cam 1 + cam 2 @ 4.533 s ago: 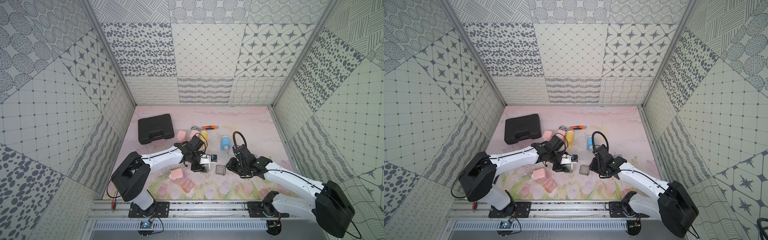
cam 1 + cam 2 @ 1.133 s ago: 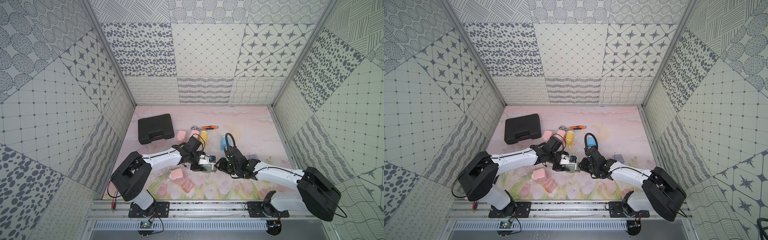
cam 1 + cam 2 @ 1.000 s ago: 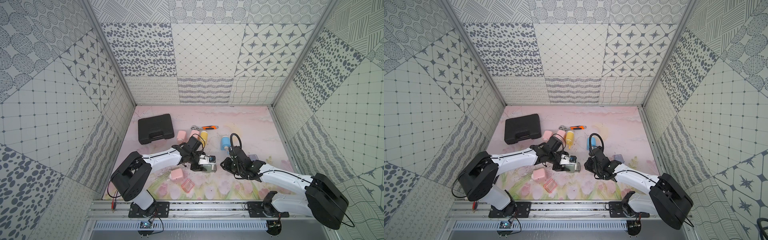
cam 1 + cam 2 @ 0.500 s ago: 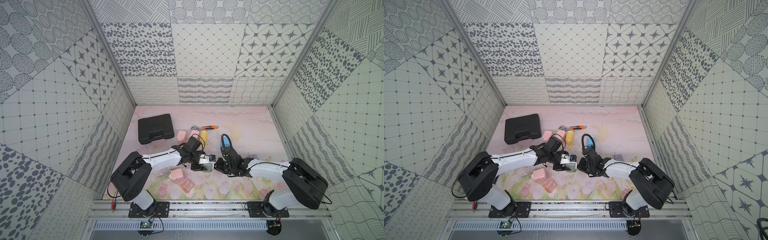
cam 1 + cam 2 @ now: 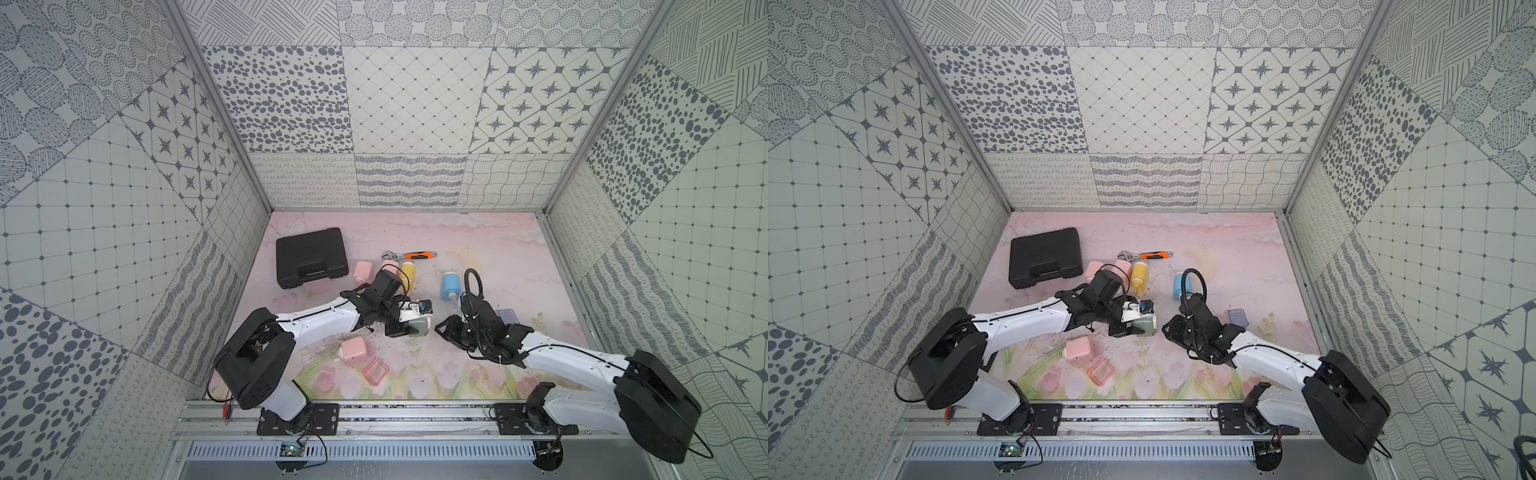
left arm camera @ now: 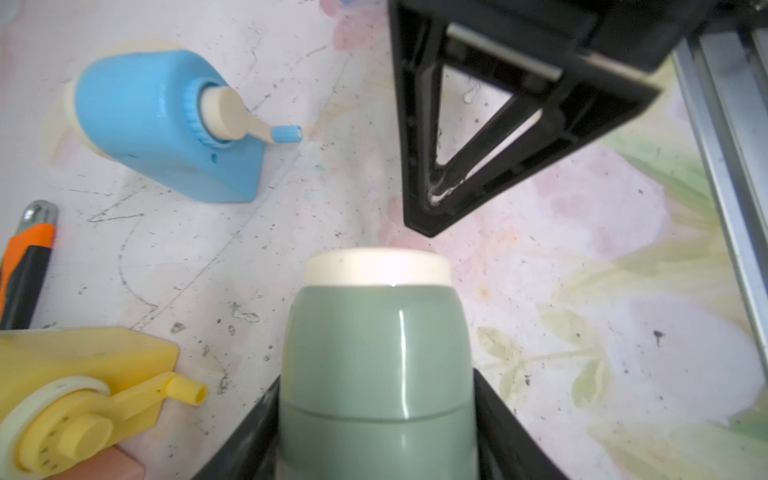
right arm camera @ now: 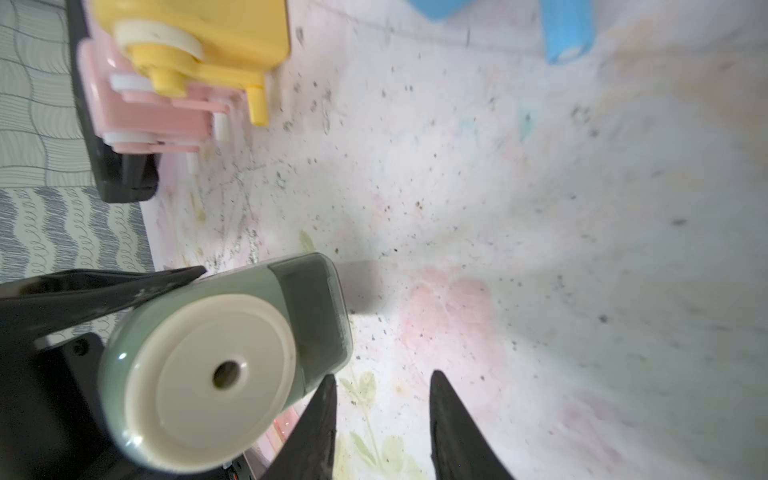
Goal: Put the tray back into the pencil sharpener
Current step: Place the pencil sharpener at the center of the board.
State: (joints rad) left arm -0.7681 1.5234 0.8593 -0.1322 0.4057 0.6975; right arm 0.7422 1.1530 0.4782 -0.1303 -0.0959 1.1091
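Tray (image 7: 320, 307) looked seated; left gripper (image 6: 376, 449) clamped sharpener (image 6: 376, 353) to steady it, right gripper (image 5: 442, 331) at its 3 o'clock, part-open, empty

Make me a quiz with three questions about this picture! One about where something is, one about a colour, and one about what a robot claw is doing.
1. Which side of the table is the black case on?
A) the robot's left
B) the robot's right
C) right in the middle

2. What colour is the pencil sharpener in the left gripper?
A) blue
B) green
C) yellow

3. How is the right gripper?
A) shut on a pencil
B) shut on a spoon
C) open and empty

Answers:
1 A: in both top views the case lies on the robot's left.
2 B: the left wrist view shows a green body clamped between the jaws.
3 C: in the right wrist view its fingers stand apart with only table between them.
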